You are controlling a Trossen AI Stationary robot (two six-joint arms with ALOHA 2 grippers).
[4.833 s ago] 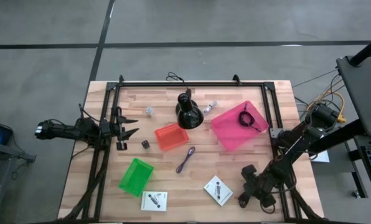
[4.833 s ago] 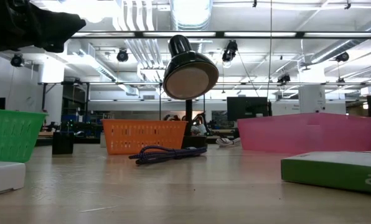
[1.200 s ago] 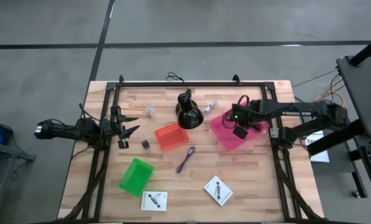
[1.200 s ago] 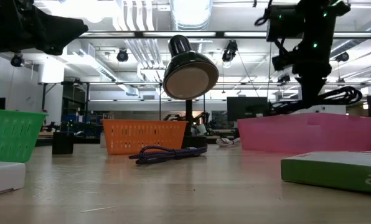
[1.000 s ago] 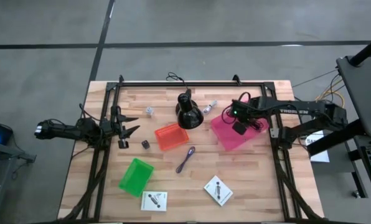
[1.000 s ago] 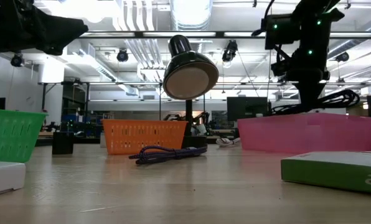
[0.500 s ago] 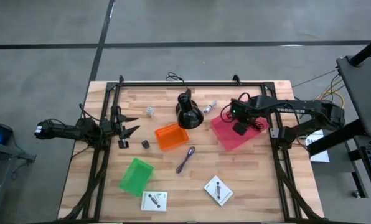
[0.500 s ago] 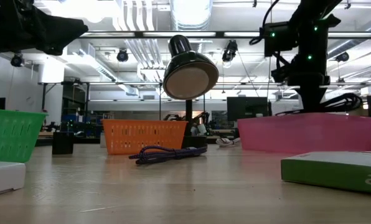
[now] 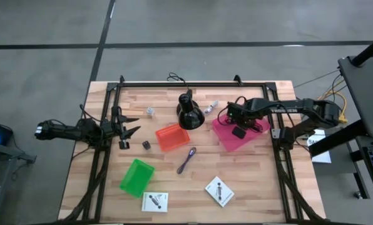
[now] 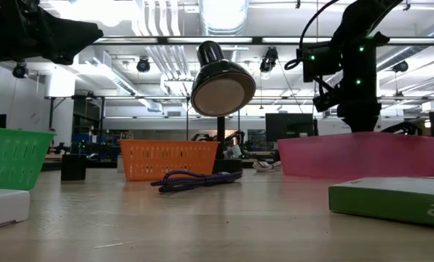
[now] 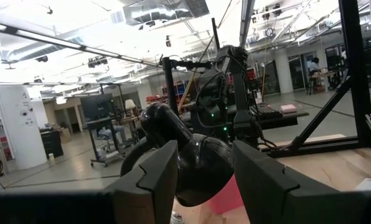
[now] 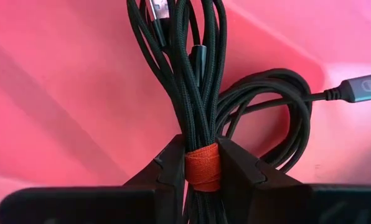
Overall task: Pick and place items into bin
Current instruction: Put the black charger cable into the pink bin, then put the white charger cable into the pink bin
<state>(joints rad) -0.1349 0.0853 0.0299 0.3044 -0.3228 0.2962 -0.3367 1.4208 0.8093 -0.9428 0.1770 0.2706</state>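
Note:
My right gripper is over the pink bin, shut on a black coiled cable. In the low view its fingers are hidden behind the bin's wall. My left gripper waits open at the table's left side, holding nothing. On the table lie a thin purple cord, two white cards, a tiny dark cube and small silvery bits. My right gripper pinches the cable bundle at its orange strap between the two fingers, which lie across the bundle. They come from above, pointing down into the pink bin. The loops spread over the bin's floor; whether they rest on it I cannot tell.
A black lamp stands at the middle back, just left of the pink bin. An orange bin and a green bin sit left of centre. A black frame runs round the table's far and side edges.
My right gripper has moved toward the table's far edge over the pink bin, now shut on the cable. In the low view the cable loop that stood above the bin's rim has sunk almost level with the rim.

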